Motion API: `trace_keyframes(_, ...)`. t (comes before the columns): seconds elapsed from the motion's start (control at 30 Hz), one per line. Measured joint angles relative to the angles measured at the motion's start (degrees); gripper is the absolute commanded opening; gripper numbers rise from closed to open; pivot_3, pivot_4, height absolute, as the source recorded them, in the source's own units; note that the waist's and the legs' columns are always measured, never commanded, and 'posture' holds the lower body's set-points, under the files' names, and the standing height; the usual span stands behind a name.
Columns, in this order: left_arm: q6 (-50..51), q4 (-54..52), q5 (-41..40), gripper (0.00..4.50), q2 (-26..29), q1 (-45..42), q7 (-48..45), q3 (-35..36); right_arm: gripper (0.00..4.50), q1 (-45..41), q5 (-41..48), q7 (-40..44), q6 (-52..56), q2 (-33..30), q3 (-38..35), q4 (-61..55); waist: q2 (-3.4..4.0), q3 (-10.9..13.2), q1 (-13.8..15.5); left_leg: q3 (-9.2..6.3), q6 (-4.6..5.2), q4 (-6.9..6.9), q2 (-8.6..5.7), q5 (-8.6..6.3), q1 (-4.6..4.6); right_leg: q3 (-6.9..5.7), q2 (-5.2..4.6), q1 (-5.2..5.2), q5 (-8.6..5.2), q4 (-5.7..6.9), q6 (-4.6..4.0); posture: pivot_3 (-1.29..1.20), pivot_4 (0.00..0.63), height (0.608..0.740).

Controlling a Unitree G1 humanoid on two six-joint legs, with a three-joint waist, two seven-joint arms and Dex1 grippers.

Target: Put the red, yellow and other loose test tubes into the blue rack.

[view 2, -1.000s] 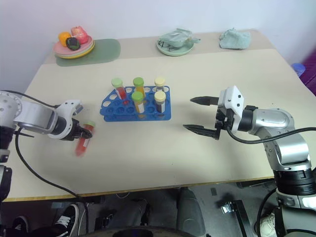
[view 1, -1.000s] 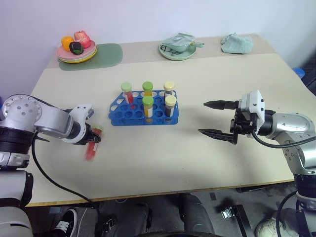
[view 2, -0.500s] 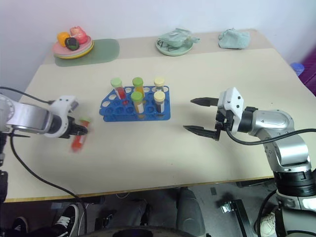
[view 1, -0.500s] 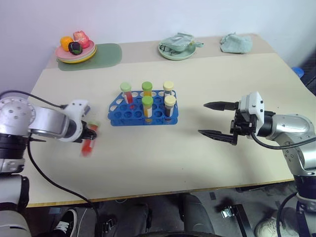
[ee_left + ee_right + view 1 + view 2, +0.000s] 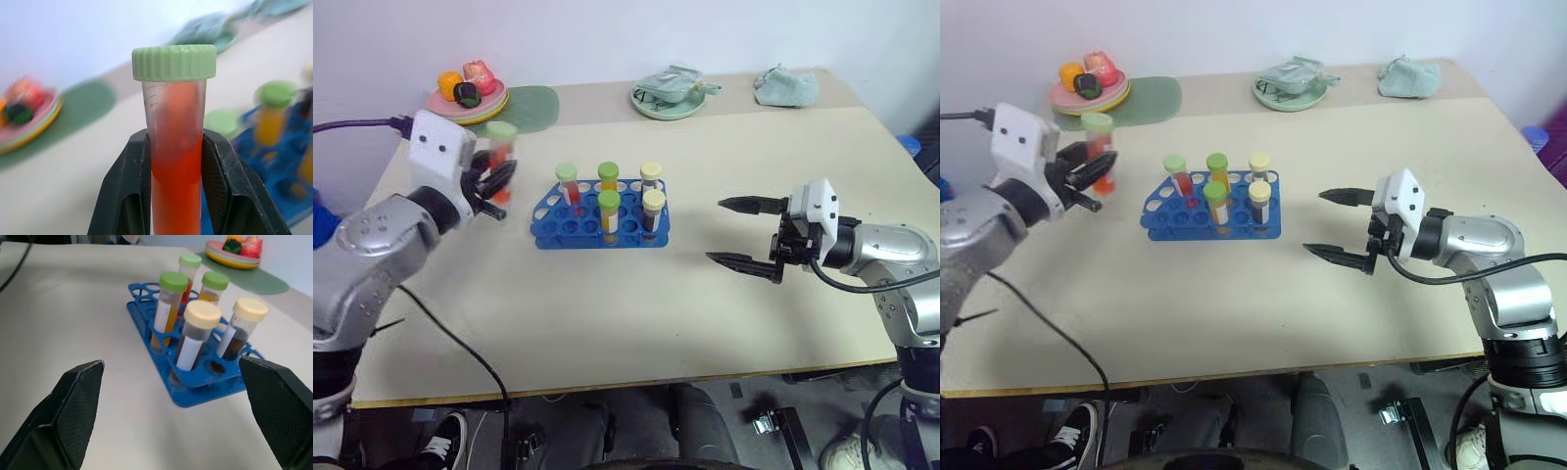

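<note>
While five tubes [image 5: 608,199] fill the blue rack [image 5: 597,229], seemingly upright.

Clear plastic tube [image 5: 176,161], ribbed cap [image 5: 174,62]; glossy blue rack [image 5: 195,382]; matt table [image 5: 636,294].

Fruit plate: pink and yellow stacked plates [image 5: 460,108] holding toy fruit, beyond the left pincer.
Mat: pale green oval mat [image 5: 530,106] beneath that plate.
Far dish: pale green dish [image 5: 668,102] with crumpled cloth.
Cloth: loose teal cloth [image 5: 786,86], well beyond the right pincer.
</note>
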Motion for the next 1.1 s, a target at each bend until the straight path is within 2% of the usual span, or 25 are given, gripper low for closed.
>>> trace_keyframes(0.23,-17.62,10.84,8.22,0.96,-9.19,0.57,-15.04,0.58,4.50,0.77,0.02,-0.19,0.12,-0.42,-1.52,0.34,-0.01,-0.01,0.41,0.09,0.14,0.13,-0.01,-0.06,0.00,-0.02,-0.05,0.12,0.03,-0.05,-0.02,0.00,0.150,0.740)
trace_keyframes(0.47,-32.12,19.06,16.62,0.96,-18.97,0.67,-23.99,-4.19,4.50,2.25,0.06,-1.18,0.70,-0.70,-2.73,-0.61,-0.02,-0.01,0.19,0.12,0.14,0.12,0.02,-0.07,0.00,-0.02,-0.04,0.10,0.03,-0.06,-0.02,0.00,0.150,0.740)
trace_keyframes(0.67,-37.16,21.58,19.98,0.96,-24.10,1.87,-26.11,-5.06,4.50,3.10,0.12,-1.68,1.75,-1.68,-3.75,-1.75,-0.02,-0.01,0.30,0.12,0.15,0.14,0.02,-0.07,0.00,-0.02,-0.04,0.11,0.03,-0.06,-0.01,0.00,0.150,0.740)
trace_keyframes(0.93,-41.85,31.09,22.23,0.96,-28.33,-0.54,-26.37,-4.74,4.50,3.40,0.17,-2.32,2.45,-1.98,-3.85,-2.52,-0.03,-0.02,0.33,0.13,0.17,0.16,0.01,-0.07,0.01,-0.02,-0.05,0.12,0.04,-0.06,-0.01,0.00,0.150,0.740)
trace_keyframes(1.1,-42.96,33.13,22.92,0.96,-30.77,-1.33,-26.51,-4.79,4.50,3.30,0.14,-2.34,2.51,-1.99,-3.85,-2.52,-0.03,-0.02,0.21,0.13,0.18,0.15,0.02,-0.08,0.01,-0.02,-0.04,0.11,0.04,-0.07,0.00,0.00,0.150,0.740)
